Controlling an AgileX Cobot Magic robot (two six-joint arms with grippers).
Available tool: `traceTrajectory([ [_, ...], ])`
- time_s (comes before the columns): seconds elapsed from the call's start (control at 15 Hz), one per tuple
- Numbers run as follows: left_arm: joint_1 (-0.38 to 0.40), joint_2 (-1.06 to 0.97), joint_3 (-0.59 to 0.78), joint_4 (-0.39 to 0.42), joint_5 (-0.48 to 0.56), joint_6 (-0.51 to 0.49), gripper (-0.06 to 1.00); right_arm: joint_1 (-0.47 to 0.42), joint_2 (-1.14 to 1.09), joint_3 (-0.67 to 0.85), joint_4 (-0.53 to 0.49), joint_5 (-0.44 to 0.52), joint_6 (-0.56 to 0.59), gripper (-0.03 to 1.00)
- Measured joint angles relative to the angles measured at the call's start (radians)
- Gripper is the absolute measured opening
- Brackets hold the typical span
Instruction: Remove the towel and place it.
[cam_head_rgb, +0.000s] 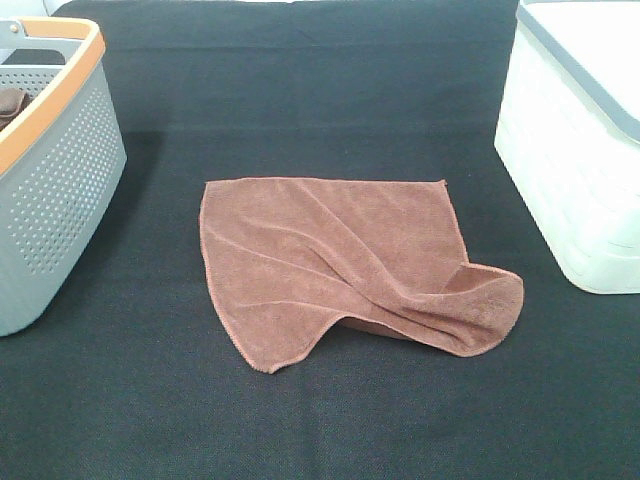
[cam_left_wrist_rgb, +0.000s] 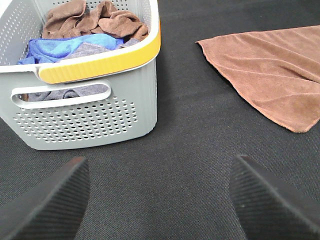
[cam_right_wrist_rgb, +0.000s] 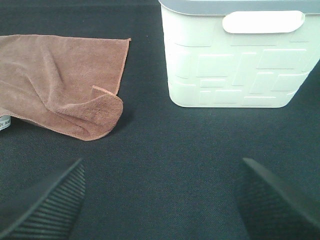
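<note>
Brown towel (cam_head_rgb: 350, 265) lies flat-ish on the black tabletop (cam_head_rgb: 320, 90), mid-table, nearest the high camera. Long axis runs left-right across the table; a diagonal ridge of folds runs from the far-left area down to the near-right corner, which is curled over and bulges toward the white bin (cam_head_rgb: 575, 150). Near-left corner points at the camera.

Grey basket (cam_head_rgb: 50, 170) with orange rim sits at far left, apart from the towel; inside are brown and blue cloths (cam_left_wrist_rgb: 85, 30). White bin stands at right, near but not touching the towel.

Left gripper (cam_left_wrist_rgb: 157, 200) hangs over bare tabletop beside the basket, jaws spread wide, holding nothing. Right gripper (cam_right_wrist_rgb: 160, 200) likewise spread, empty, near the bin.
</note>
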Motion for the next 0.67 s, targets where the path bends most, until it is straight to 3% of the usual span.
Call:
traceTrajectory([
  [0.67,0.0,0.0,0.0,0.0,0.0,0.0,0.74,0.0,-0.002,0.0,0.0,0.0,0.0,0.78],
])
